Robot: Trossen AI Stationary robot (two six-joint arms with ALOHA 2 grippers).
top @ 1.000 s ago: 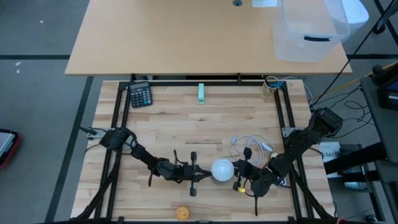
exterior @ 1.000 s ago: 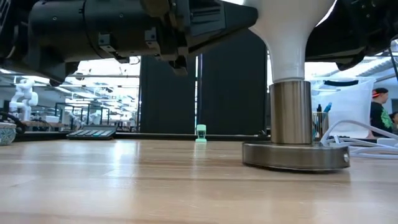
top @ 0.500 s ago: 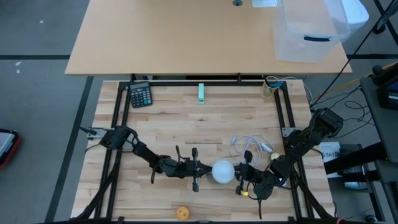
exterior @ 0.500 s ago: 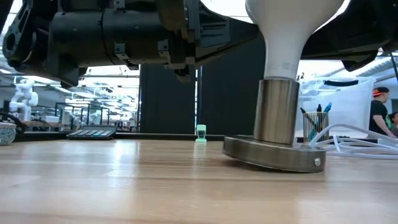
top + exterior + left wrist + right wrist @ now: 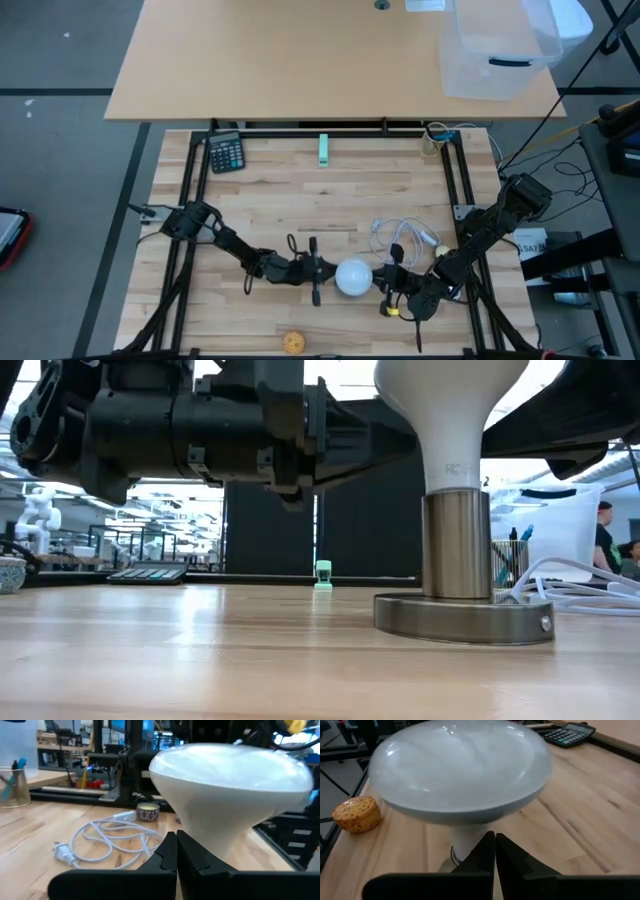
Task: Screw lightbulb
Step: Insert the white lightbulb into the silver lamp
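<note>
The white lightbulb [image 5: 354,277] stands upright with its narrow end in a metal socket [image 5: 457,545] on a round metal base [image 5: 462,619], which lies flat on the table near its front edge. My left gripper [image 5: 321,271] is shut and lies level at the bulb's left side; its tips sit at the bulb's cone [image 5: 210,827]. My right gripper [image 5: 389,284] is shut and lies level at the bulb's right side, with its tips [image 5: 495,851] below the globe [image 5: 460,765], in front of the neck. My left gripper meets the bulb's tapering cone [image 5: 195,837] with its shut fingertips, just under the globe. It comes level from the table's left. The bulb stays upright in its socket. My right gripper points level at the bulb's neck [image 5: 465,845] from the table's right; whether it touches, I cannot tell.
A white cord with a plug [image 5: 402,236] lies behind the bulb. A yellowish ball [image 5: 292,342] lies at the front edge. A calculator [image 5: 226,153], a green piece [image 5: 323,149] and a pen cup [image 5: 433,138] stand at the far edge. A clear bin [image 5: 495,50] sits on the far table.
My left gripper has moved only a little and is still at the bulb. The lamp base tipped up on one side and slid a little to the left, then settled flat again; the bulb has stayed upright in the socket.
</note>
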